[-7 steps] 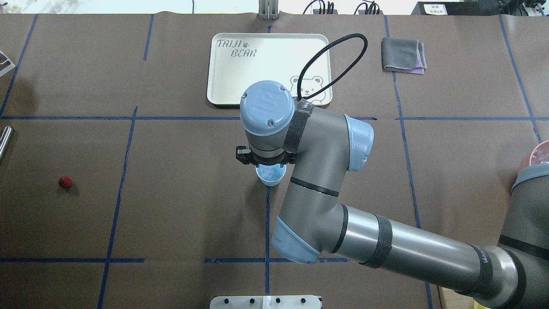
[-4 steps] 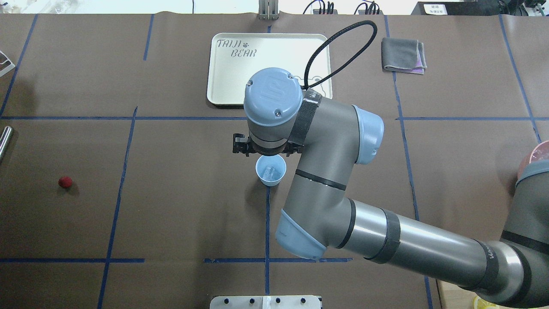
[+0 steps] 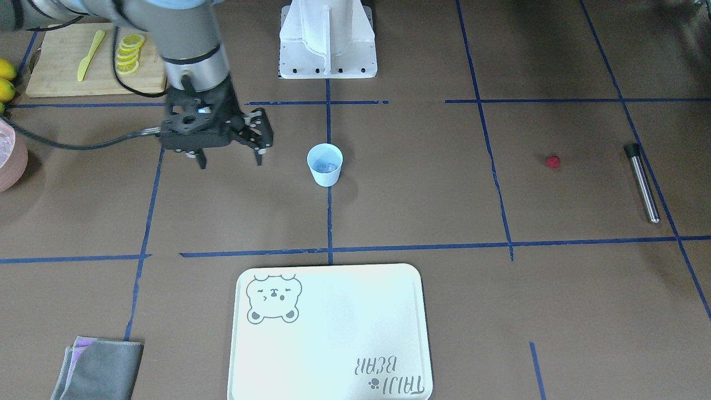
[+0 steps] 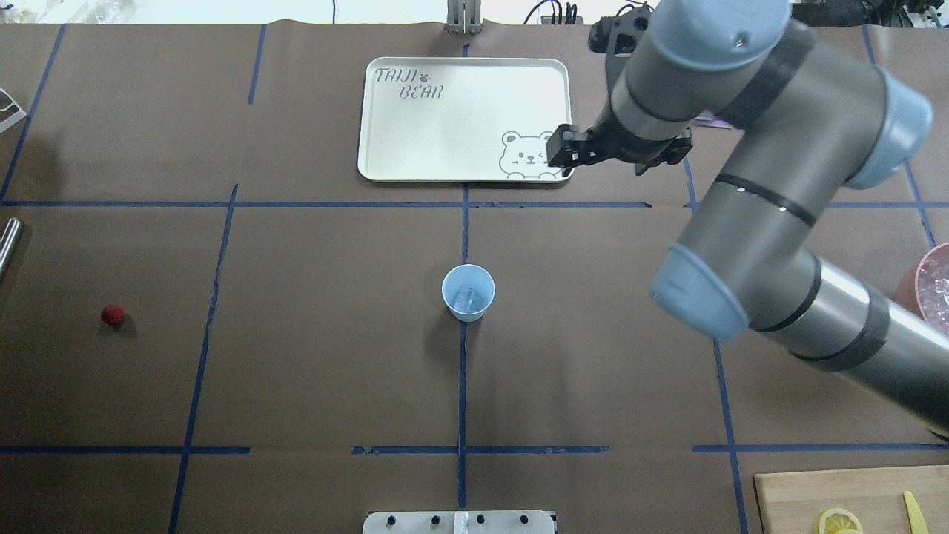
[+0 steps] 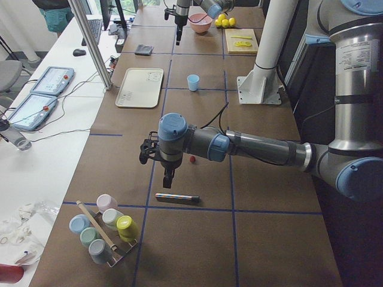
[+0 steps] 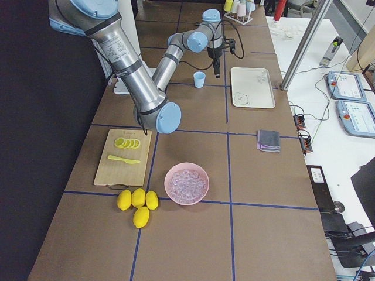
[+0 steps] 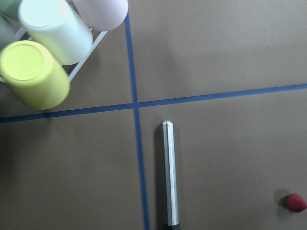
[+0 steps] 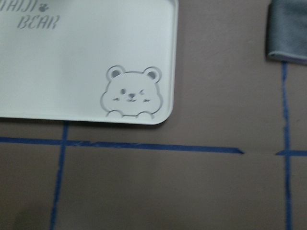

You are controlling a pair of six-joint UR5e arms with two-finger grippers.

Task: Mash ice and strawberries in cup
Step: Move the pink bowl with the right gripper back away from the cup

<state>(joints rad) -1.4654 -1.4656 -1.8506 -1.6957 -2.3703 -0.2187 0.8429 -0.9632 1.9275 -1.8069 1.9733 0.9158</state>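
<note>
R gripper [image 3: 230,164] had swung off the cup [image 3: 325,175], jaws wide open & empty, ice [image 4: 467,298] left inside, so strawberry [image 3: 552,161] was next imo

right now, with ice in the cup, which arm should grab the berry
Left. The left end effector hangs close to the berry, which shows in the left wrist view. The right end effector, open, is on the far side of the cup from the berry.
</note>
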